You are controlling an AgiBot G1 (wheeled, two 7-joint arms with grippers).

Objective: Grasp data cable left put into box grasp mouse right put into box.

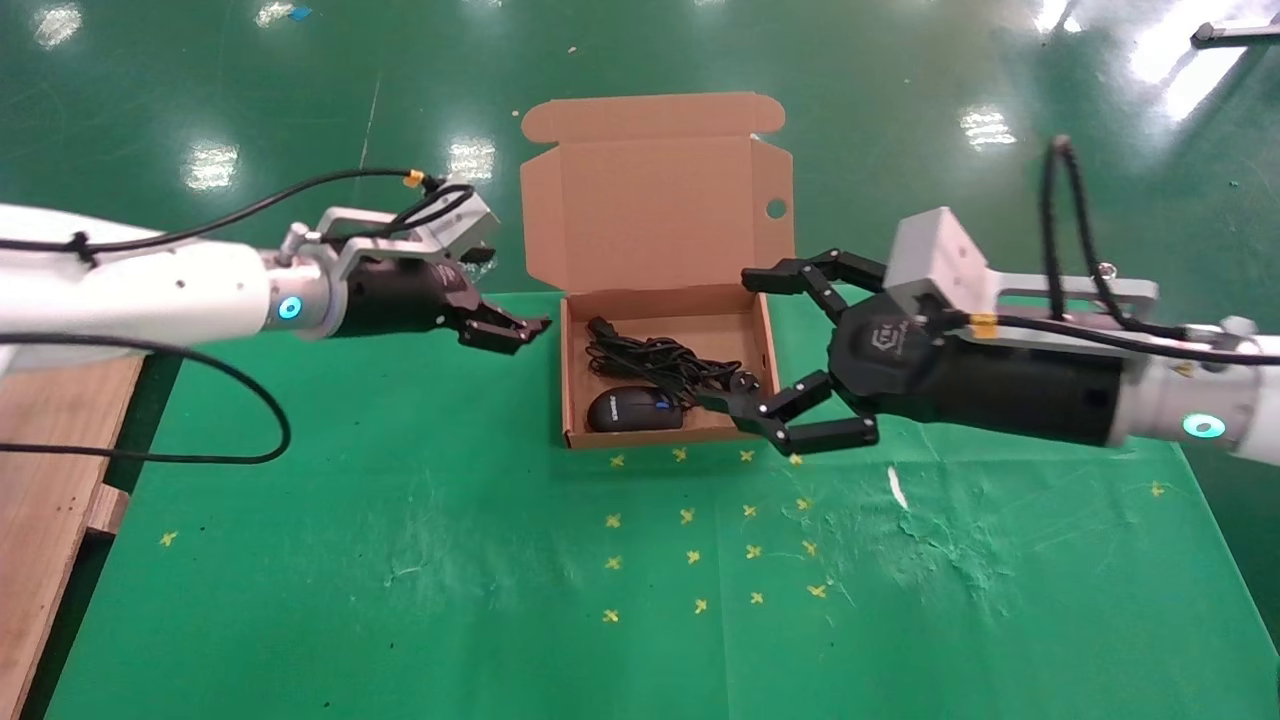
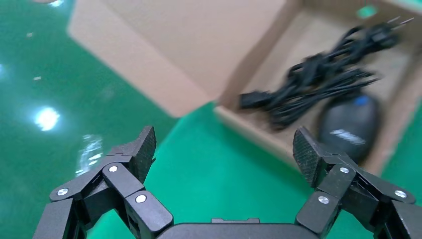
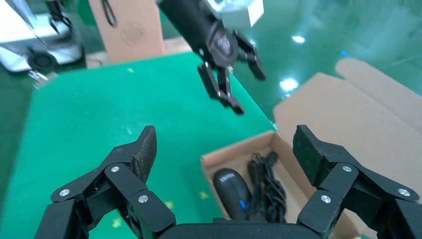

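Observation:
The brown box (image 1: 664,298) stands open on the green mat, its lid up at the back. Inside lie the bundled black data cable (image 1: 655,360) and the black mouse (image 1: 634,410), the mouse nearest the front wall. My left gripper (image 1: 508,312) hovers open and empty just left of the box. My right gripper (image 1: 748,348) hovers open and empty over the box's right wall. The left wrist view shows the open left gripper (image 2: 224,142), the cable (image 2: 318,74) and the mouse (image 2: 348,129). The right wrist view shows the open right gripper (image 3: 224,137), the mouse (image 3: 231,191), the cable (image 3: 266,184) and the left gripper (image 3: 231,74).
Yellow cross marks (image 1: 690,520) dot the mat in front of the box, with a white scuff (image 1: 895,487) to their right. A wooden surface (image 1: 40,480) borders the mat's left edge. A tall cardboard carton (image 3: 132,27) stands beyond the mat in the right wrist view.

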